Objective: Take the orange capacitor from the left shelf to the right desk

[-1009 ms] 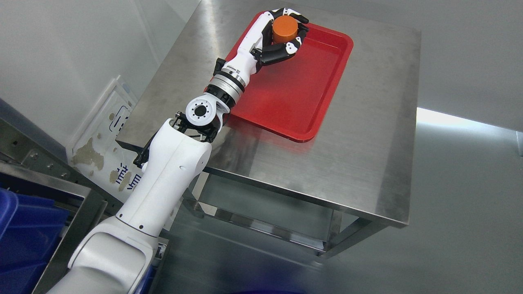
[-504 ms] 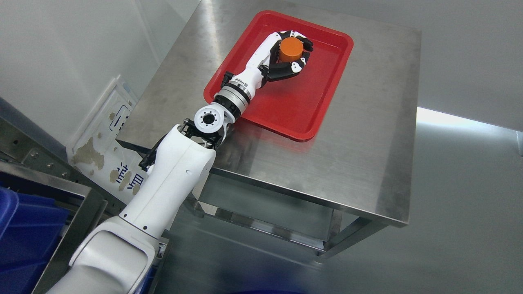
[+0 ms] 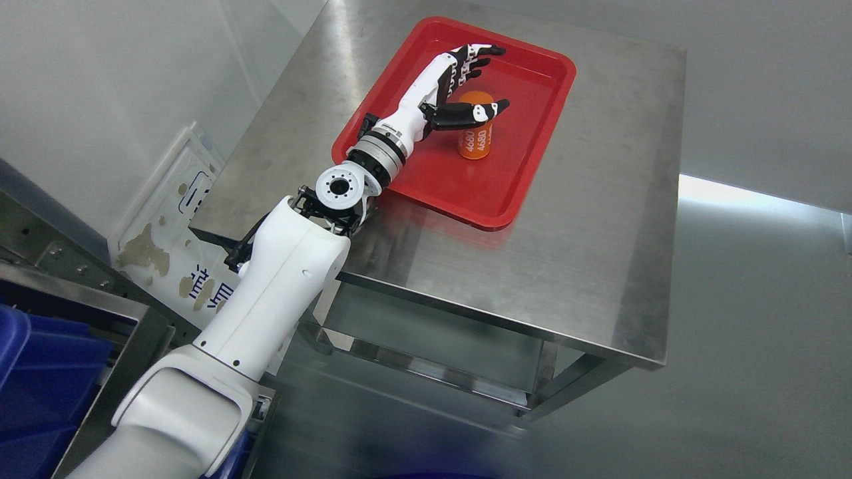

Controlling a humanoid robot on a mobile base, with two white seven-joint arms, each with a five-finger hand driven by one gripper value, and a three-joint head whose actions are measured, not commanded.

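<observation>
While the left hand (image 3: 459, 83) is held over the red tray (image 3: 466, 186) with its fingers (image 3: 476, 52) spread and nothing gripped, the orange capacitor (image 3: 474, 136) is seen standing upright inside that tray, the thumb just above its top; contact cannot be judged. The withdrawal is best made upward first, then back over the tray's near-left rim, so the cylinder is not tipped; one capacitor, one tray, one steel desk (image 3: 599, 266) beneath the tray and one arm are counted.

A red tray (image 3: 526, 166) is seen lying flat on steel. Blue bins (image 3: 40, 379) are seen at lower left; a worn white sign (image 3: 176, 226) is propped against the wall.
</observation>
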